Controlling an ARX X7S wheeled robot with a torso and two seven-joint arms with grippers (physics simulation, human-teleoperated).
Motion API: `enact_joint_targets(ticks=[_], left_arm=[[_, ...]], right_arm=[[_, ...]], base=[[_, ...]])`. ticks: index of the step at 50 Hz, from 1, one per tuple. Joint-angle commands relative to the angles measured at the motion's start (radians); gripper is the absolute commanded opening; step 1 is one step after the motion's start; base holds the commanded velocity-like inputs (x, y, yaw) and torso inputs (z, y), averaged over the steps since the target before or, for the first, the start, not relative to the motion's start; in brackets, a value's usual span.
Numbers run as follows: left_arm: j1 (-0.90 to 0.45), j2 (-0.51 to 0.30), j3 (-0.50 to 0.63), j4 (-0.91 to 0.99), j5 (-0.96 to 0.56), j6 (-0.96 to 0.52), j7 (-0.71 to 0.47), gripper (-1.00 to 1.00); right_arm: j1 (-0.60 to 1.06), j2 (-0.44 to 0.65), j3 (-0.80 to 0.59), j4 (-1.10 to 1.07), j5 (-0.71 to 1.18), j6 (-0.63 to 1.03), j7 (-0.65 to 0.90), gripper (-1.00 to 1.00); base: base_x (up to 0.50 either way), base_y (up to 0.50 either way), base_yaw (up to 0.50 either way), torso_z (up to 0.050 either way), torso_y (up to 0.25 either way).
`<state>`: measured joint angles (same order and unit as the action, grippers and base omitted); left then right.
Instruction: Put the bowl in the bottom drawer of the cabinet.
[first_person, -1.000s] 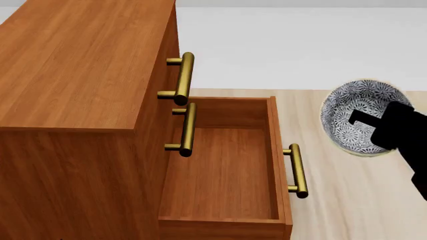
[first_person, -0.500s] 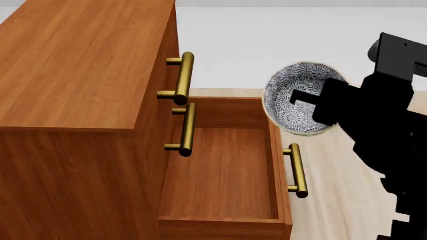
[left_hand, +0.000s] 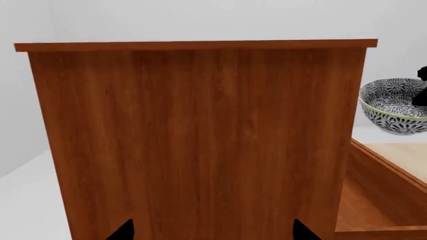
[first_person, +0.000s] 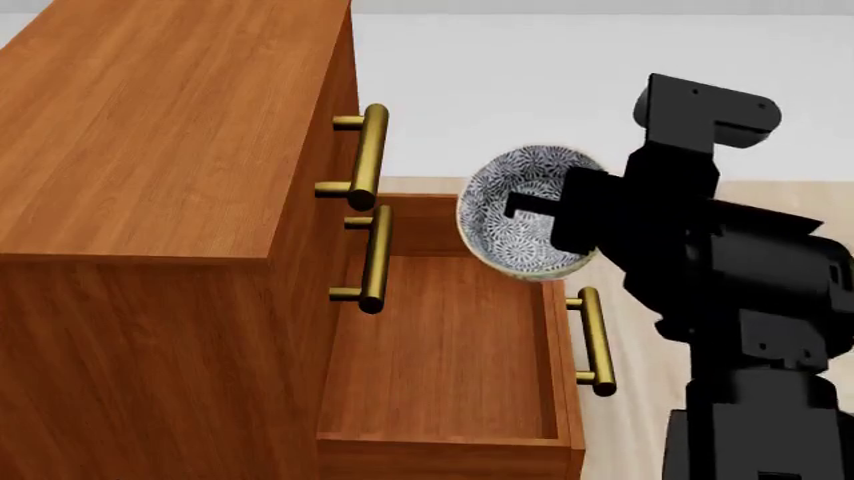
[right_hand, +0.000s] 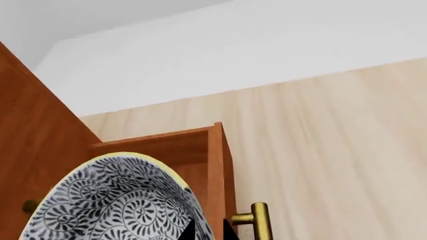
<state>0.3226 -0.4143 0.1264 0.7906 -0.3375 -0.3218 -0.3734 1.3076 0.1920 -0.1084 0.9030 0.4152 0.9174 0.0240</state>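
The bowl (first_person: 523, 210), white with blue-grey floral pattern, hangs tilted above the far right corner of the open bottom drawer (first_person: 441, 350). My right gripper (first_person: 537, 214) is shut on its rim, one finger inside. In the right wrist view the bowl (right_hand: 113, 200) fills the near corner, with the gripper (right_hand: 208, 233) pinching its rim over the drawer's front wall (right_hand: 217, 160). The reddish-brown cabinet (first_person: 160, 130) stands at left. My left gripper (left_hand: 213, 233) is open, facing the cabinet's side panel (left_hand: 200, 140). The bowl (left_hand: 393, 105) shows beyond it.
Two upper drawers are closed, and their brass handles (first_person: 367, 150) (first_person: 374, 260) jut out over the open drawer. The bottom drawer's handle (first_person: 594, 340) sticks out toward my right arm. Light wood floor (right_hand: 333, 125) lies past the drawer front.
My right gripper has carried the bowl leftward, from over the floor beside the drawer to above the drawer's far right corner. More of the right arm has come into view.
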Motion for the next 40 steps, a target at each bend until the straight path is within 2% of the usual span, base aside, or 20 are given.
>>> enact_joint_targets(ticks=[1, 4, 40], left_arm=[[0.006, -0.003, -0.003, -0.006, -0.005, 0.012, 0.000, 1.00], [0.005, -0.003, -0.003, -0.007, -0.005, 0.012, -0.003, 1.00], [0.013, -0.010, -0.007, -0.016, -0.019, 0.028, -0.012, 1.00]], right_arm=[[0.124, -0.063, -0.064, 0.349, -0.065, -0.198, -0.094, -1.00], [0.137, -0.080, -0.069, 0.402, -0.082, -0.232, -0.105, -1.00], [0.079, -0.151, 0.121, 0.405, -0.334, -0.236, -0.161, -1.00]], base=[[0.00, 0.00, 0.00, 0.000, 0.000], [0.00, 0.00, 0.00, 0.000, 0.000], [0.00, 0.00, 0.00, 0.000, 0.000]])
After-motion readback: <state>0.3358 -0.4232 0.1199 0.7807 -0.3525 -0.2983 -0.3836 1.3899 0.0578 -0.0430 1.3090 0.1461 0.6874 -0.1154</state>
